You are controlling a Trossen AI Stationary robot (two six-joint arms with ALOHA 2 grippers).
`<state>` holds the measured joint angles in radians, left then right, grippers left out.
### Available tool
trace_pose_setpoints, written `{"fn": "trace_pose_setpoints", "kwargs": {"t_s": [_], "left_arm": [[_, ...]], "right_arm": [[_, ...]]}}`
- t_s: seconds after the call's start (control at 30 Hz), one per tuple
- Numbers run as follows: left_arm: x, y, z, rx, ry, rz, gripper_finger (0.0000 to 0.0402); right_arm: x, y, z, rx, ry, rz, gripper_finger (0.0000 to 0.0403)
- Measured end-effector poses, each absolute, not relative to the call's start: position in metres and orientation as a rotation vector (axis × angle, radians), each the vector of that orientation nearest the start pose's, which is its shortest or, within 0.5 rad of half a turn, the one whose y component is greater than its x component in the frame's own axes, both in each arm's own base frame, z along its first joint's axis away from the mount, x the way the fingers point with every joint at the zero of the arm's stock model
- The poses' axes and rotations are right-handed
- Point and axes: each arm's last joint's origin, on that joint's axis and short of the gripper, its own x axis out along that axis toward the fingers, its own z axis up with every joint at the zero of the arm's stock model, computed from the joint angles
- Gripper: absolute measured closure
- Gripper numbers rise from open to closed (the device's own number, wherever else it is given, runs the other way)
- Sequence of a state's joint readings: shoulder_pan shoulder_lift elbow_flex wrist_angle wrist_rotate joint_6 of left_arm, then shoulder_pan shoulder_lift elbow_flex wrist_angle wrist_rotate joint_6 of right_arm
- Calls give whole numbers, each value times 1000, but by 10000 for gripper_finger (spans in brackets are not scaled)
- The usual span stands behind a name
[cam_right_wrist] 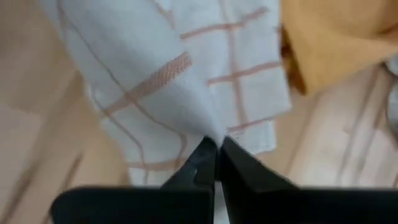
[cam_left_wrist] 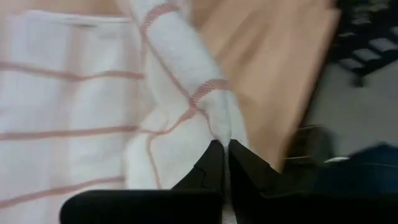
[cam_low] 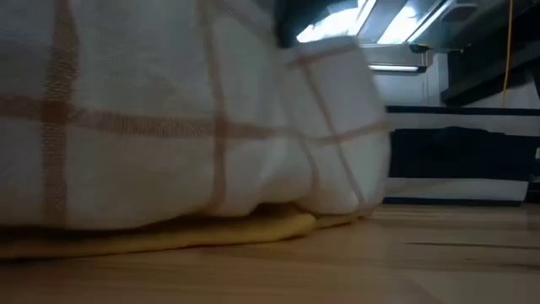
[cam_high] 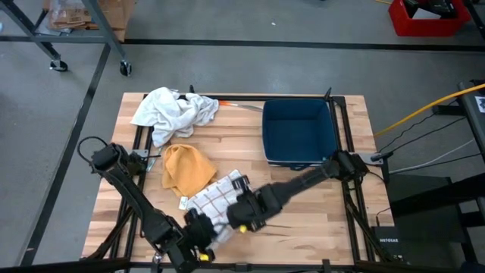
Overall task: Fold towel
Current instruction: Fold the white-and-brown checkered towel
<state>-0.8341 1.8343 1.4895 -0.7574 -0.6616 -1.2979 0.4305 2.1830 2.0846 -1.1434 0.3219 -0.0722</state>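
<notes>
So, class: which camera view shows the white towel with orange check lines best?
The high view: the white towel with orange check lines lies whole between both grippers. Low view shows only a bulging side. The wrist views show pinched folds, left and right.

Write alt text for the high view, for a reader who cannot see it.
Seen from above, both dark arms meet at the near edge of a wooden table, the left gripper and right gripper each pinching a white checked towel. Behind it lie a yellow cloth, a crumpled white cloth and a dark blue bin.
</notes>
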Motion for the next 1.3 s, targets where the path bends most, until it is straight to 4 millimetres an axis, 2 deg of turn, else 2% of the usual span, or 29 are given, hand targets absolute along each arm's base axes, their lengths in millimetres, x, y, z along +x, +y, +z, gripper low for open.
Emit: {"fn": "trace_pose_setpoints", "kwargs": {"t_s": [0.27,0.43,0.57,0.7,0.87,1.13,1.3], "left_arm": [[248,-240,246,-342,854,620,401],[246,-224,244,-267,897,714,401],[251,-215,243,-216,923,739,398],[257,-207,243,-186,945,745,385],[262,-197,243,-188,967,792,361],[263,-188,243,-175,1009,833,293],[263,-188,243,-177,1010,835,274]], "right_arm": [[448,120,269,-431,1076,61,387],[460,85,269,-321,1062,93,387],[465,66,266,-285,1068,75,384],[468,56,261,-274,1081,60,376],[470,54,257,-269,1085,58,354],[470,54,257,-271,1084,51,275],[470,54,257,-271,1089,51,232]]}}
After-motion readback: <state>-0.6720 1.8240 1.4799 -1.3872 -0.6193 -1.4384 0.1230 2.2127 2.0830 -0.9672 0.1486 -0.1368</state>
